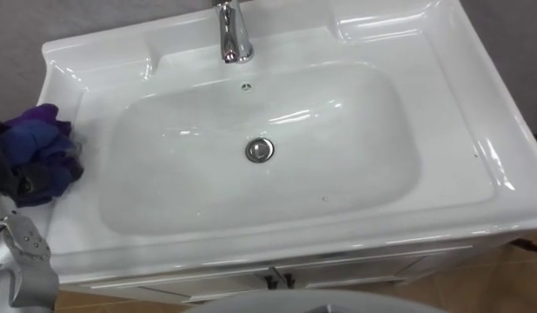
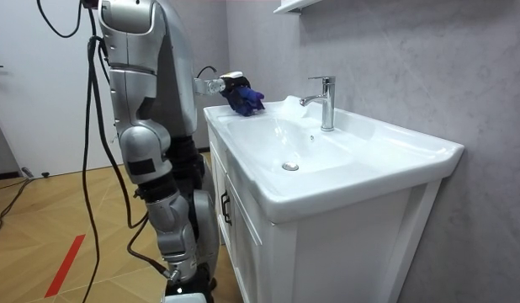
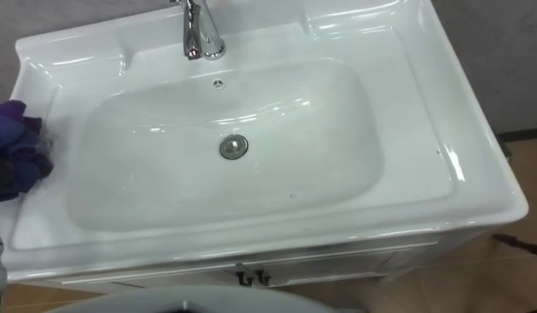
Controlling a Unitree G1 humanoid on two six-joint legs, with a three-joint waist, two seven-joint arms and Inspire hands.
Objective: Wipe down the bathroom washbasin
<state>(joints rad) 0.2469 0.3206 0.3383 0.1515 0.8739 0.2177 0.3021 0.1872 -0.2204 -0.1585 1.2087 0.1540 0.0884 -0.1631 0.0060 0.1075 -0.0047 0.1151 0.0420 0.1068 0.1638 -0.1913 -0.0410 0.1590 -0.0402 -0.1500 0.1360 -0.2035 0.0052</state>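
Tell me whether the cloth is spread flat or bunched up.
Bunched: the purple cloth is a crumpled wad on the basin, left rim.

Humanoid frame clad in glossy silver-grey shells, rounded and segmented at torso, hip and leg, over black joints and a black inner structure. Black cables hang from the upper body and run down its side. Left hand (image 2: 229, 82): dark-fingered, on a silver metallic forearm.

A white cabinet (image 2: 344, 252) with dark handles (image 2: 223, 208) stands against a grey wall (image 2: 411, 67).
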